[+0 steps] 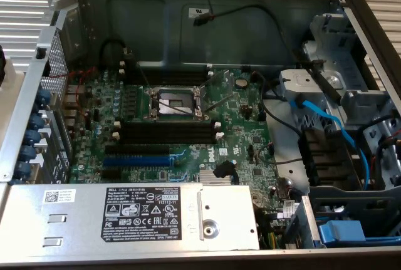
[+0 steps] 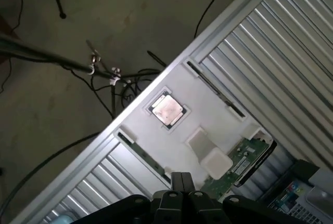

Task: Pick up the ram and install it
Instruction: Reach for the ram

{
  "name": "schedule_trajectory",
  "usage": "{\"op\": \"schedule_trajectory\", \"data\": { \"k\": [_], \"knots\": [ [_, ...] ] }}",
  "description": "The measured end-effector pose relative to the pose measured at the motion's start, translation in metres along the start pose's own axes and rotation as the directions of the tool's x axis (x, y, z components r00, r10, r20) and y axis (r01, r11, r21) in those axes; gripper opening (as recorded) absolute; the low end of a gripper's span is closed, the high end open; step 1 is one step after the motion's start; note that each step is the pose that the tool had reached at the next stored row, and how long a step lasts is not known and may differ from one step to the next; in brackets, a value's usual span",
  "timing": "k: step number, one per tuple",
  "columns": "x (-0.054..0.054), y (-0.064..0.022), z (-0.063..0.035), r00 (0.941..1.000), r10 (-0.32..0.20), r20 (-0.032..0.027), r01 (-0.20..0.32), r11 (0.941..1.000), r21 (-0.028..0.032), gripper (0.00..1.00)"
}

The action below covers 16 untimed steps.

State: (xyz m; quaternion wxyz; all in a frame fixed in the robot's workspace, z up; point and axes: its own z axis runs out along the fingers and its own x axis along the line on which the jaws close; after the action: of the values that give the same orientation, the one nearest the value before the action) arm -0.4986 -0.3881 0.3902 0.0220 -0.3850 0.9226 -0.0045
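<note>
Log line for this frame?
gripper: shut, empty | ram: at tray edge, not gripped | CPU: in tray | memory slots: empty

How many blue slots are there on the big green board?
1. The blue slot lies on the green board, along the side nearest the grey metal box with the sticker. That box may hide more of the board.

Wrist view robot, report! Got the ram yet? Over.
Gripper shut, empty, over the white tray. Ram not held, not installed. Memory slots bare, nothing seen blocking them.
</note>
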Motion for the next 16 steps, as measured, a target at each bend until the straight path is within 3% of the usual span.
{"op": "schedule_trajectory", "data": {
  "k": [6,12,16],
  "knots": [
    [0.0,0.0,0.0012,0.994,-0.109,0.0001,0.109,0.994,-0.0075,0.11],
    [0.0001,0.0001,0.0021,0.9776,-0.211,-0.0062,0.21,0.9773,-0.0236,0.11],
    [0.0001,0.0001,0.003,0.9645,-0.264,-0.0147,0.263,0.9642,-0.0344,0.11]
  ]
}}
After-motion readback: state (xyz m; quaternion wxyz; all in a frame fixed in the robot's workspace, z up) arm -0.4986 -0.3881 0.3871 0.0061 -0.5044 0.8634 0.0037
